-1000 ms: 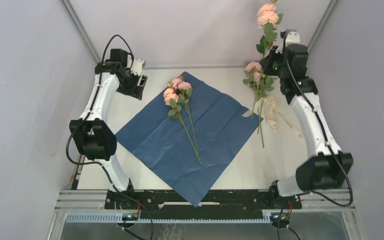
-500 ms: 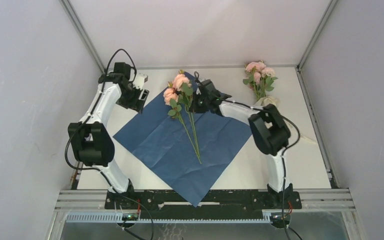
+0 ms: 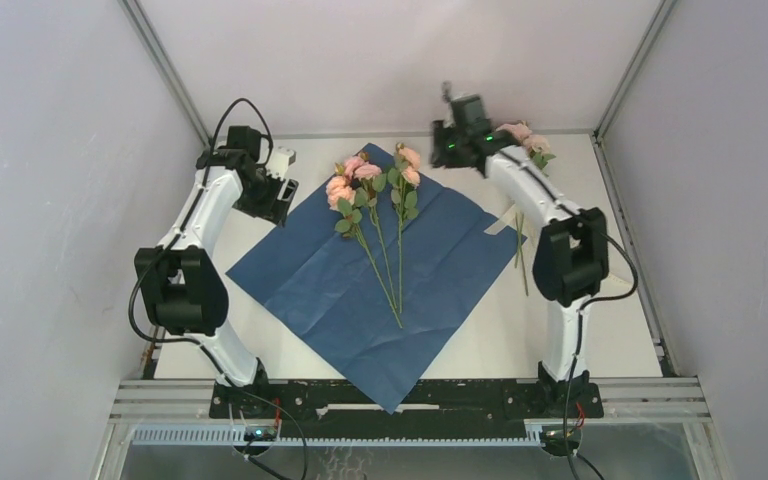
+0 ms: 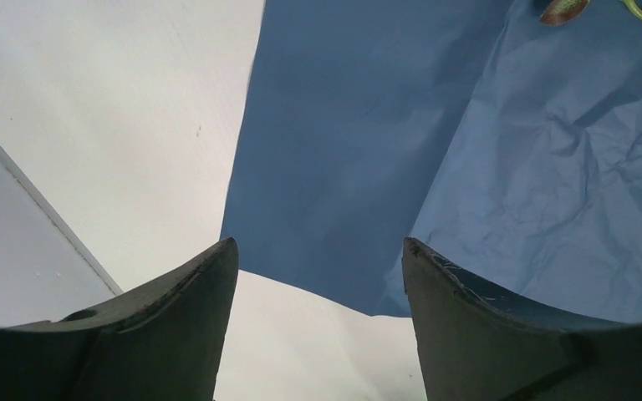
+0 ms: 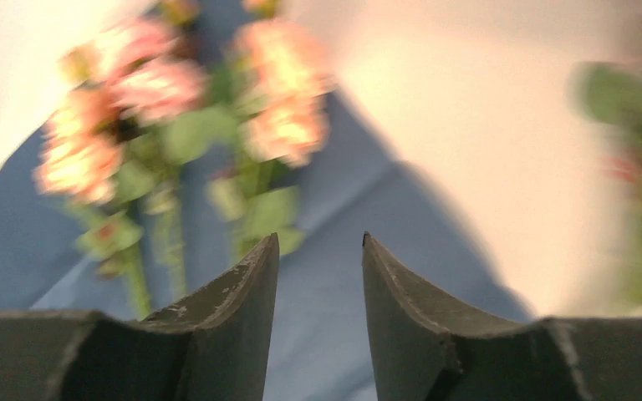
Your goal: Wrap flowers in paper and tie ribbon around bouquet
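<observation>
Early days here: the paper [image 3: 340, 290] lies flat and unfolded in the middle of the table [image 3: 615, 320], a dark blue diamond, thin and matte, crossed with fold creases. A few flowers [image 3: 343, 188] lie on it, soft pink-peach blooms up at 12 o'clock, thin green stems converging toward 6. A spare bunch [image 3: 532, 146] waits off the sheet at 1 o'clock, partly behind the right arm. So loading is underway, I'd judge; no wrapping, no tying yet (the ribbon I can't make out for sure). Left gripper [image 4: 318, 246] hangs over the sheet's 10 o'clock edge, jaws spread wide, nothing between them. Right gripper [image 5: 319, 238] is up at 1 o'clock off the paper's far corner, jaws parted a little and empty, blurred blooms beyond them. Left to do: gather the rest, roll the cone, knot the ribbon
</observation>
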Robot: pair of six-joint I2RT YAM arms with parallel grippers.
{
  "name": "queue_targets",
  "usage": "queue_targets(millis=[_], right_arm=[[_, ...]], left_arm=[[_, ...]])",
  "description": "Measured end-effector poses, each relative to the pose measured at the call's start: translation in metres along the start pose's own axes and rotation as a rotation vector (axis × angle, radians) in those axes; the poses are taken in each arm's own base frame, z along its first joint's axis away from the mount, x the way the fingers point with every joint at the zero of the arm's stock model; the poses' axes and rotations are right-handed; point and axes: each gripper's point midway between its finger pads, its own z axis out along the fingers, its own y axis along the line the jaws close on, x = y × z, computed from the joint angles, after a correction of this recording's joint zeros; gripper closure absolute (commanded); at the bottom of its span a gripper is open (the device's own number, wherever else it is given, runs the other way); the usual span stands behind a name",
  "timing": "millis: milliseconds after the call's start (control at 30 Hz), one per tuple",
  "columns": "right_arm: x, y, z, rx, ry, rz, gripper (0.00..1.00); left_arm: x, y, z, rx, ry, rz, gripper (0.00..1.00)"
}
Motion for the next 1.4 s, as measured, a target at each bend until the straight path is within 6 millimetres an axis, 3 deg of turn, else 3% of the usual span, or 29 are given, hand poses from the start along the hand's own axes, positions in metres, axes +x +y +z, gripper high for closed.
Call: queue_targets(millis=[67,233,300,367,567,767,1033,1100,1200,1400], right_arm=[[-0.017,-0.058,-0.012,0.116,-0.021,0.018,0.71],[-0.017,-0.189,-0.015,0.337,0.032,0.136,0.55],[-0.007,-0.228,-0.009,0.403,0.069,0.167,0.53],[0.004,-0.253,0.002,0.445,0.112,0.174,0.53],[0.026,-0.262,0.041,0.42,0.209,0.152,0.63],[0.047,-0.251,0.057,0.34,0.271,0.169,0.67],[0.053,-0.247,0.064,0.304,0.288,0.174,0.71],[0.052,-0.247,0.064,0.303,0.286,0.17,0.8],[0.05,-0.249,0.066,0.3,0.281,0.156,1.0],[0.047,-0.254,0.068,0.31,0.269,0.129,1.0]], left_arm=[[0.0,0.0,0.0,0.0,0.0,0.0,0.23],[-0.002,0.001,0.002,0.004,0.008,-0.001,0.23],[-0.004,0.001,0.005,0.008,0.011,-0.002,0.23],[-0.004,0.001,0.007,0.011,0.015,-0.002,0.23],[-0.004,0.001,0.008,0.014,0.025,-0.003,0.23],[-0.004,-0.003,0.018,0.026,0.048,0.007,0.23],[-0.004,-0.012,0.019,0.05,0.055,0.022,0.23],[-0.004,-0.013,0.019,0.056,0.056,0.022,0.23],[-0.004,-0.014,0.019,0.059,0.056,0.023,0.23],[-0.004,-0.016,0.019,0.068,0.053,0.027,0.22]])
